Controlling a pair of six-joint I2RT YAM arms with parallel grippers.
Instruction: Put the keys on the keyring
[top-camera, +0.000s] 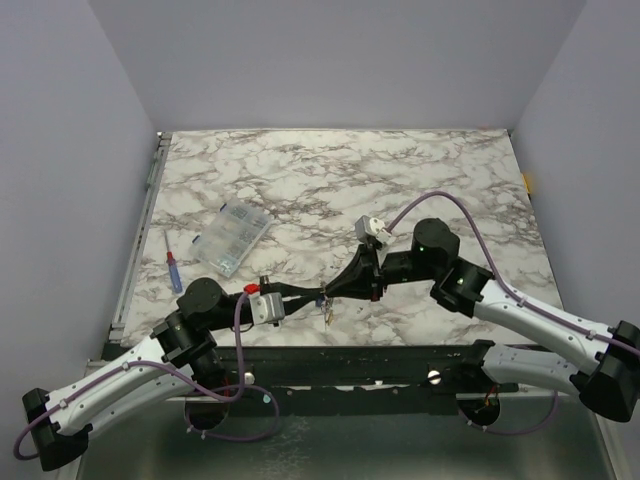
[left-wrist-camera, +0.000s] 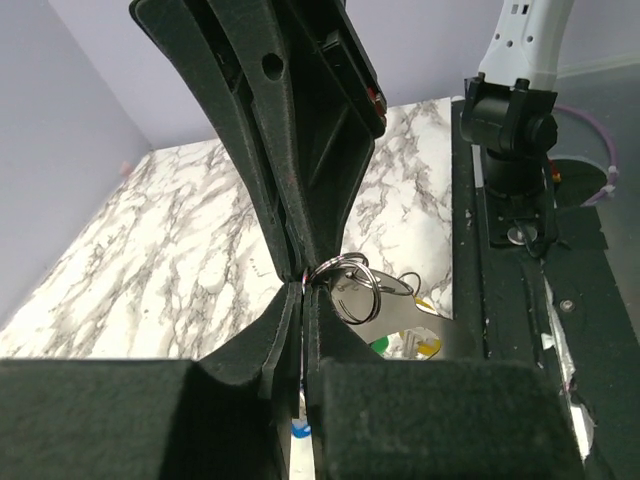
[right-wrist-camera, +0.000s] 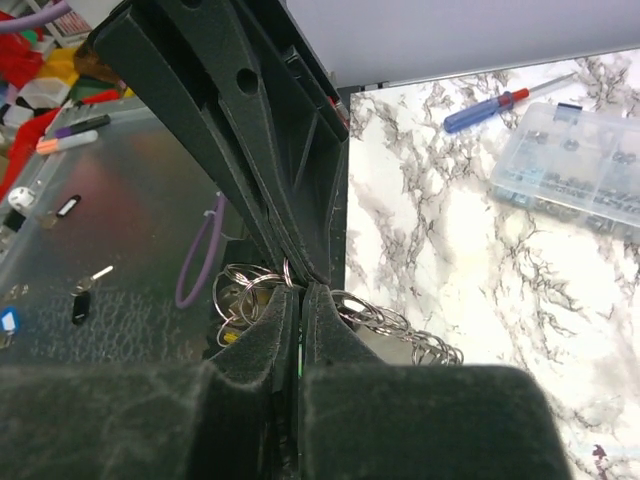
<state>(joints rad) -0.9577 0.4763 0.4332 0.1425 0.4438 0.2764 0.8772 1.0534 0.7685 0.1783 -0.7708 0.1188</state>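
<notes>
My two grippers meet tip to tip over the table's near edge. The left gripper (top-camera: 317, 297) (left-wrist-camera: 303, 288) is shut, and a wire loop of the keyring (left-wrist-camera: 352, 290) comes out of its tips. My right gripper (top-camera: 331, 291) (right-wrist-camera: 300, 290) is shut too, pinching the keyring (right-wrist-camera: 400, 325), whose coil-like loops spread on both sides of its pads. The keys (top-camera: 327, 316) dangle just below the meeting point. A green head (left-wrist-camera: 383, 346) and a yellow head (left-wrist-camera: 428, 346) show under the loops, and a blue sliver shows through the left jaw gap.
A clear plastic compartment box (top-camera: 232, 238) (right-wrist-camera: 575, 165) lies at the left of the marble table (top-camera: 400, 190). A blue-and-red screwdriver (top-camera: 174, 270) (right-wrist-camera: 500, 103) lies beside it. A dark rail (top-camera: 400, 358) runs along the table's front edge under the grippers.
</notes>
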